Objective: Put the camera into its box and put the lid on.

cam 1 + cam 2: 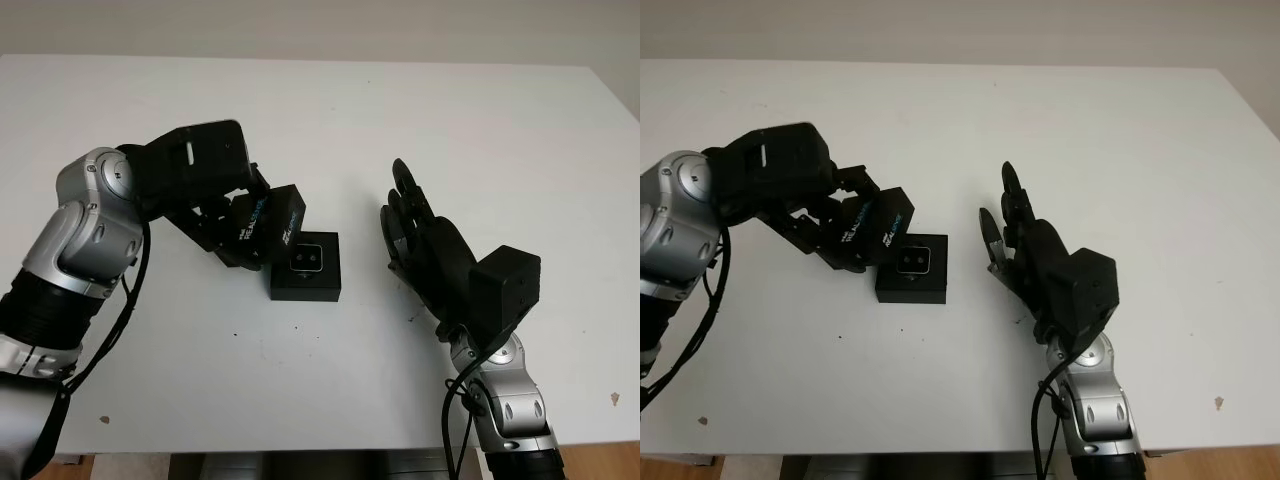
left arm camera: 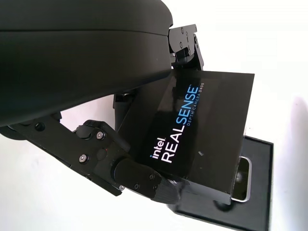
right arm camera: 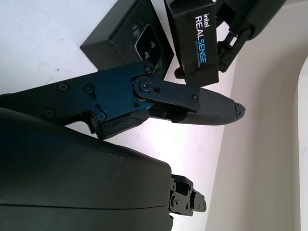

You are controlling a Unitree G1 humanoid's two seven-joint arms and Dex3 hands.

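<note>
A black box [image 1: 306, 282] sits at the middle of the white table, with the silver camera [image 1: 307, 259] lying inside it. My left hand [image 1: 228, 232] is shut on the black lid [image 1: 266, 222], printed "Intel RealSense" [image 2: 179, 122]. The lid hangs tilted just left of the box, its lower edge over the box's left rim. In the left wrist view the camera [image 2: 242, 179] peeks out below the lid [image 2: 202, 130]. My right hand [image 1: 412, 232] is open, held above the table to the right of the box, apart from it.
The white table [image 1: 480, 130] stretches wide behind and to both sides of the box. Its front edge [image 1: 300, 452] runs along the bottom, near my arms. A small dark speck [image 1: 614, 398] marks the table at the front right.
</note>
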